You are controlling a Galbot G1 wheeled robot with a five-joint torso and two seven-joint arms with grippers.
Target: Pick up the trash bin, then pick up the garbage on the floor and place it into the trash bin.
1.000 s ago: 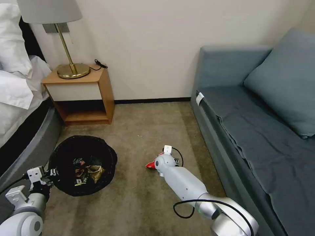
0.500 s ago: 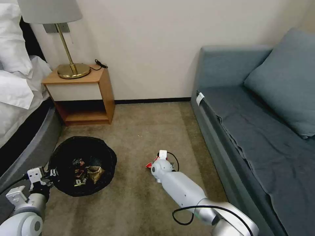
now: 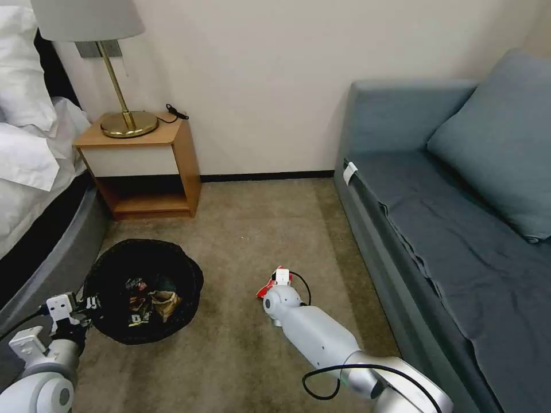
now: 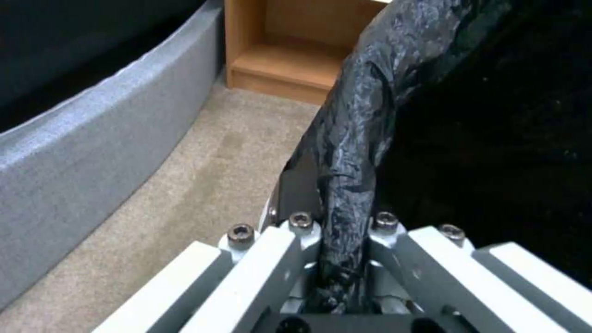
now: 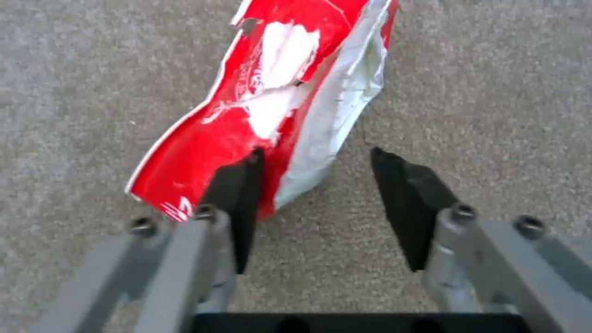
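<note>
The trash bin, round and lined with a wrinkly black bag, stands on the carpet at the left with several pieces of garbage inside. My left gripper is shut on the bin's bag-covered rim, at the near left side of the bin. A red-and-white wrapper lies on the carpet mid-floor. My right gripper hangs open just over its near end, with one finger over the red part and the other over bare carpet. In the head view the right wrist covers most of the wrapper.
A wooden nightstand with a brass lamp stands against the wall behind the bin. The bed runs along the left and a blue-grey sofa along the right. Open carpet lies between them.
My right arm has drawn back toward me and a little left, settling over the wrapper. The left gripper and the bin have barely moved.
</note>
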